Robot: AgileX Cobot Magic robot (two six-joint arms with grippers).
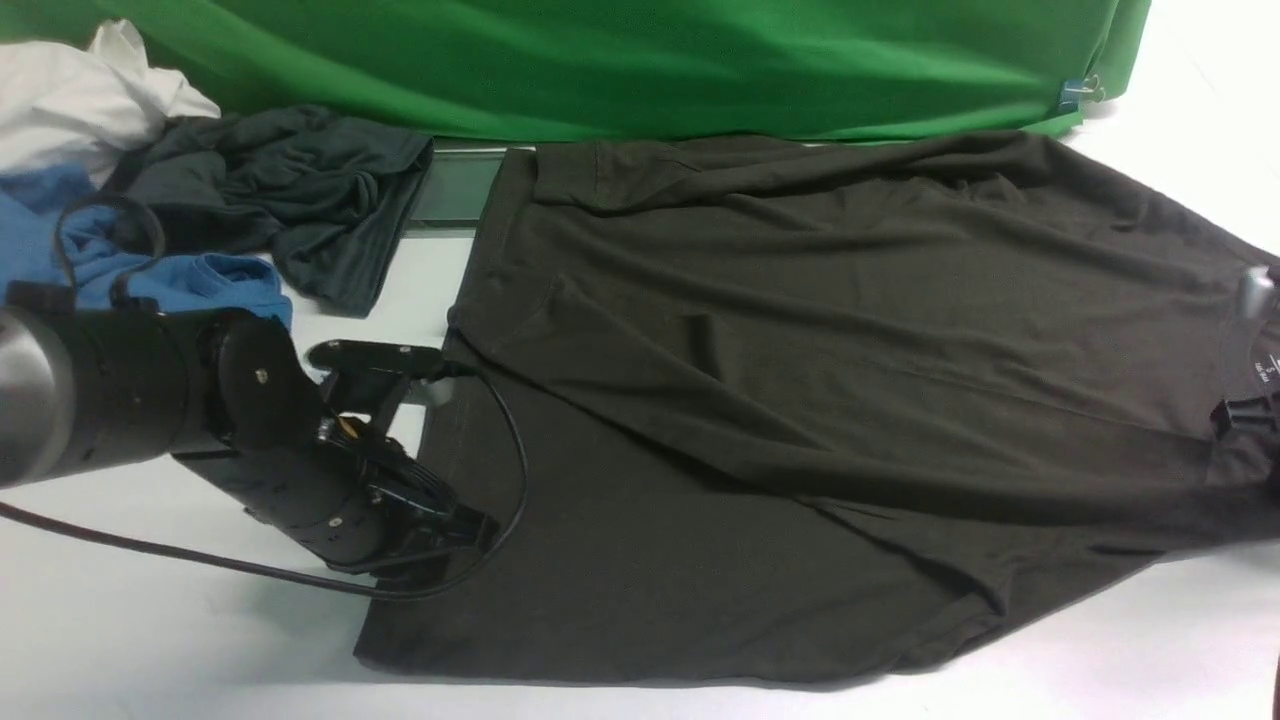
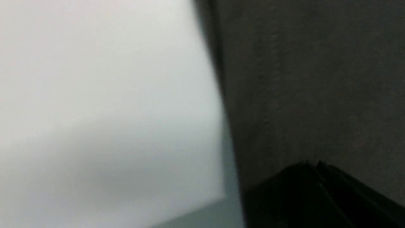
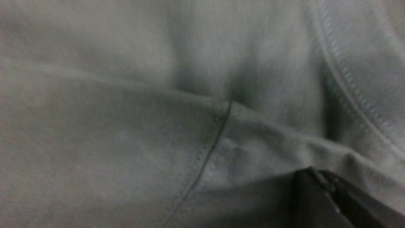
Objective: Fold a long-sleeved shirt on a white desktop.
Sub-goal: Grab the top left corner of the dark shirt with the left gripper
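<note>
The long-sleeved shirt (image 1: 800, 400), dark brownish-black, lies spread across the white desktop (image 1: 150, 620), with one side folded over its body and the collar at the far right. My left gripper (image 1: 475, 525) rests low on the shirt's left hem edge. In the left wrist view its jaws (image 2: 313, 164) are shut over the fabric (image 2: 316, 79), beside bare desktop (image 2: 95, 95). My right gripper (image 1: 1235, 415) sits at the collar end, mostly cut off by the frame edge. In the right wrist view it (image 3: 311, 172) is shut, pressed against creased fabric and a seam (image 3: 205, 152). Whether either one pinches cloth does not show.
A crumpled dark grey garment (image 1: 290, 190), a blue shirt (image 1: 180, 275) and a white cloth (image 1: 70, 100) are heaped at the back left. The green backdrop (image 1: 600, 60) runs along the back. A silver-framed hatch (image 1: 455, 185) peeks out beside the shirt. The left arm's cable (image 1: 515, 440) loops over the hem.
</note>
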